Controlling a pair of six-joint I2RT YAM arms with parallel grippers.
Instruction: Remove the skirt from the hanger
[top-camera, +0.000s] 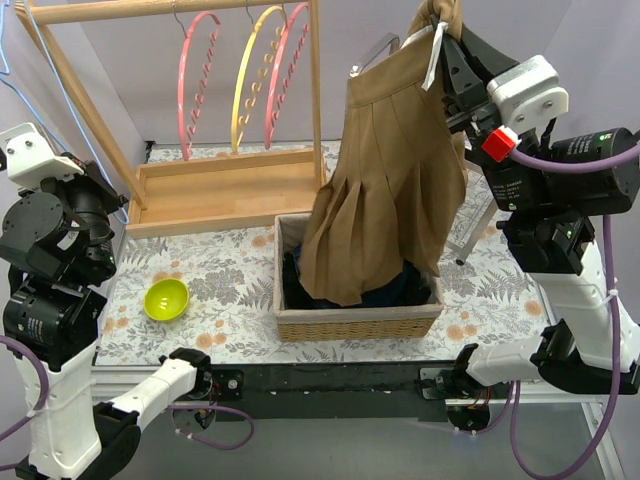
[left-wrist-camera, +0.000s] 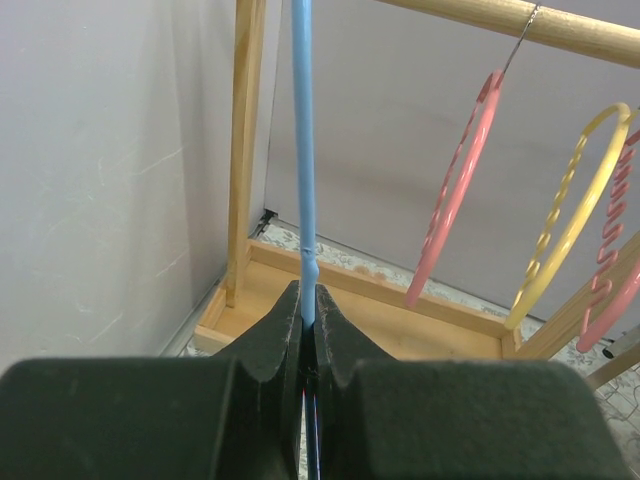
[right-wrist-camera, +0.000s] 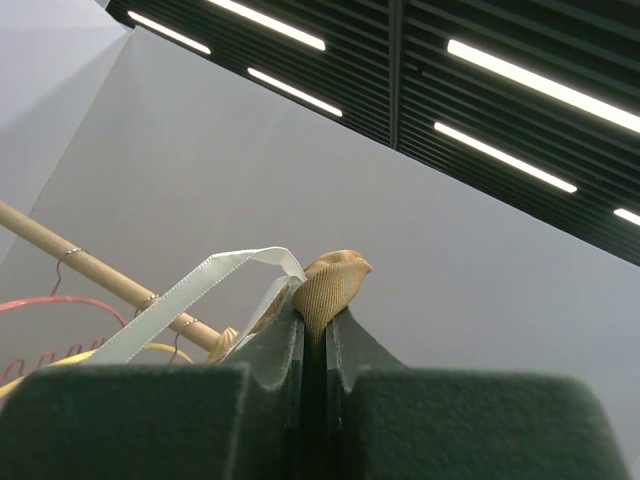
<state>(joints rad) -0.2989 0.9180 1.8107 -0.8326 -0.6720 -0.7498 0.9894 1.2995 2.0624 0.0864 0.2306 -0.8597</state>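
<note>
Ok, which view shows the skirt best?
Top external: the whole tan pleated skirt hangs from the right tool above the basket. Right wrist shows only a pinched fold of its fabric beside a white ribbon. Left wrist shows none of it, just the left tool shut on a blue hanger.

Top edge cuts skirt (top-camera: 385, 170) waistband. Hem hides most of basket (top-camera: 355, 322) dark contents. Blue hanger (left-wrist-camera: 303, 150) runs off upper edge.

Two arms, white and black, paired.
Left arm (top-camera: 45, 290) and right arm (top-camera: 565, 215): white shells, black joint housings, purple cables (top-camera: 606, 290); red cap (top-camera: 499, 144) on the right; dark moulded fingers (left-wrist-camera: 270, 340).
</note>
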